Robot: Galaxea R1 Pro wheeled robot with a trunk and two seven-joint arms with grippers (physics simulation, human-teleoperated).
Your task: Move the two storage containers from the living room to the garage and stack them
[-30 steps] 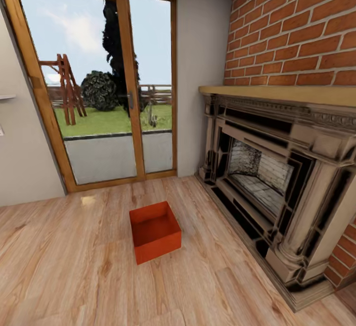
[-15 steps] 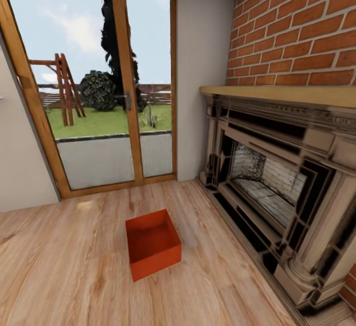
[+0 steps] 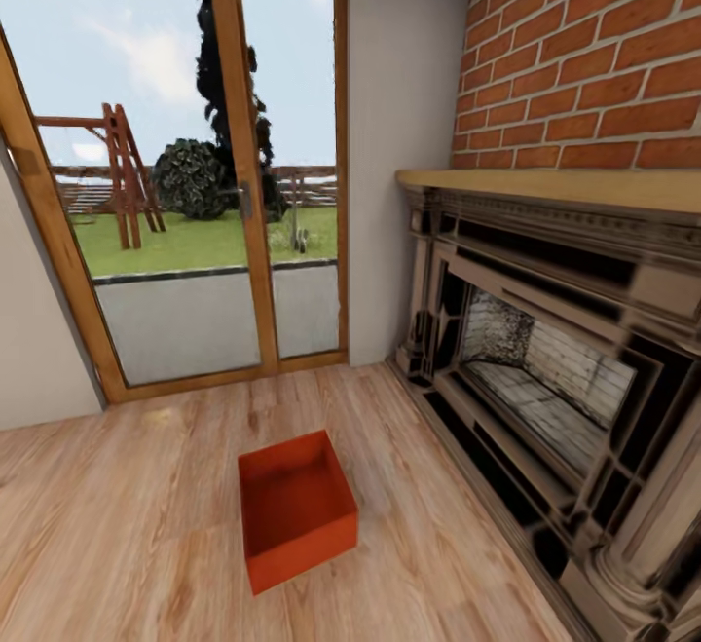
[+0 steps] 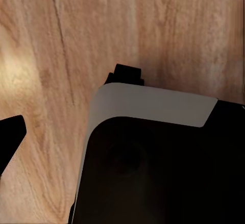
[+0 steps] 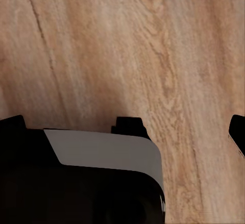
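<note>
Light wood plank floor [image 3: 127, 525] holds orange-red open-top rectangular bin [image 3: 295, 508], likely light, rigid, grip by rim; fingers' state can't be told

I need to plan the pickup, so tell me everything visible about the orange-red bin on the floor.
The storage container is an orange-red, open-top rectangular bin with plain, smooth walls and looks empty. It sits upright on the light wood plank floor, turned slightly askew, in front of the glass door and left of the fireplace. Nothing else touches it.
</note>
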